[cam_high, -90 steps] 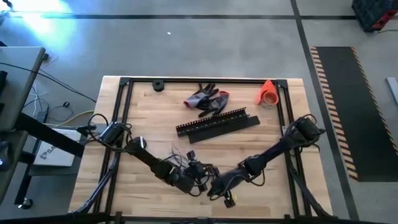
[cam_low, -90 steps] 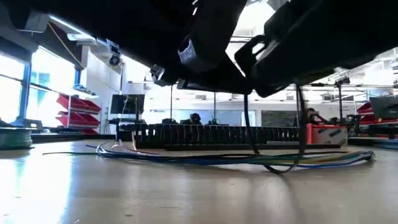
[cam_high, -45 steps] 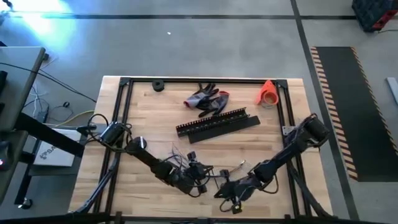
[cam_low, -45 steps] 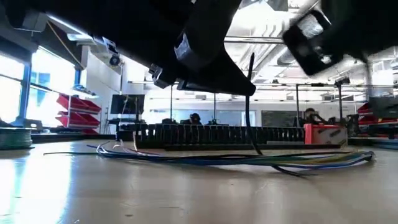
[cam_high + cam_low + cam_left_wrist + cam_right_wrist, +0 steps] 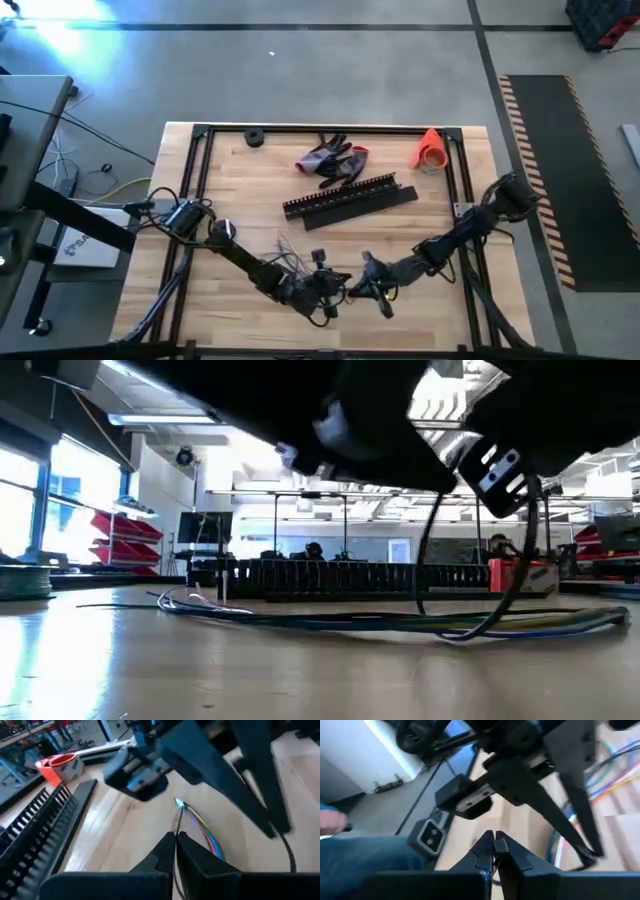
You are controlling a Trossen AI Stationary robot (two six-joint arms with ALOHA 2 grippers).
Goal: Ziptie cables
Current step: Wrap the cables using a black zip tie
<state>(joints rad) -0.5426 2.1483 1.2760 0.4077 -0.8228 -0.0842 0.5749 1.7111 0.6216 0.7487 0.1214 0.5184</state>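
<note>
The cables [image 5: 297, 262] lie as a loose bundle of thin wires on the wooden table, near its front edge. In the low view the cables [image 5: 400, 622] run flat along the tabletop. My left gripper [image 5: 322, 292] is low over them and shut above the bundle [image 5: 176, 822]. My right gripper [image 5: 366, 283] faces it from the table's right, fingertips shut [image 5: 493, 842], close to the left gripper. Coloured wires [image 5: 206, 831] fan out beyond the left fingers. My left gripper pinches a thin dark strand between its two fingertips [image 5: 174, 841], above the cables. The wires lie along the table and splay into coloured strands. My right gripper's fingers are shut with a thin dark strand [image 5: 493, 864] between them; what it is I cannot tell.
Long black slotted strips [image 5: 350, 202] lie across the table's middle. Grey-and-red gloves [image 5: 332, 160] and an orange roll [image 5: 430, 150] are at the far side, a black ring [image 5: 254, 137] at the far left. A person's leg [image 5: 365, 855] shows beyond the table.
My right gripper has swung first toward the near edge and then back up toward the left gripper, its wrist turning. My left gripper has edged toward the table's right. In the low view the bundle's end has slid toward the right.
</note>
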